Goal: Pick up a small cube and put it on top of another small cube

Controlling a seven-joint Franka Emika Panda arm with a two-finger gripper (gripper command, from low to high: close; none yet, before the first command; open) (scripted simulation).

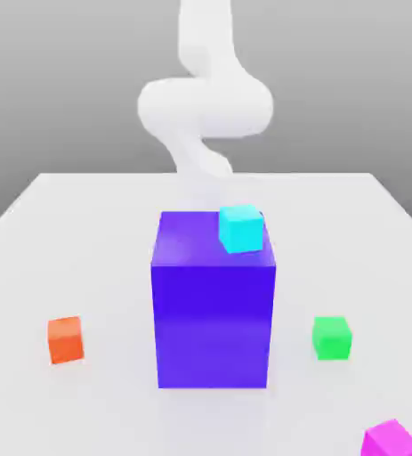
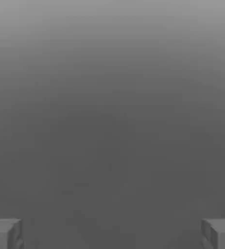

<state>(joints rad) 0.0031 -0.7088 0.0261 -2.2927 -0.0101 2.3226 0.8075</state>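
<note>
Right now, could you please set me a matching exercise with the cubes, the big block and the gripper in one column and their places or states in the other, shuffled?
1. Cyan cube
2. Magenta cube
3. Big blue block
4. Gripper

A. open, with its fingers wide apart
B. between the orange cube and the green cube
C. on top of the big block
D. at the near edge of the exterior view, toward its right corner

Pairs: 1-C, 2-D, 3-B, 4-A
</note>
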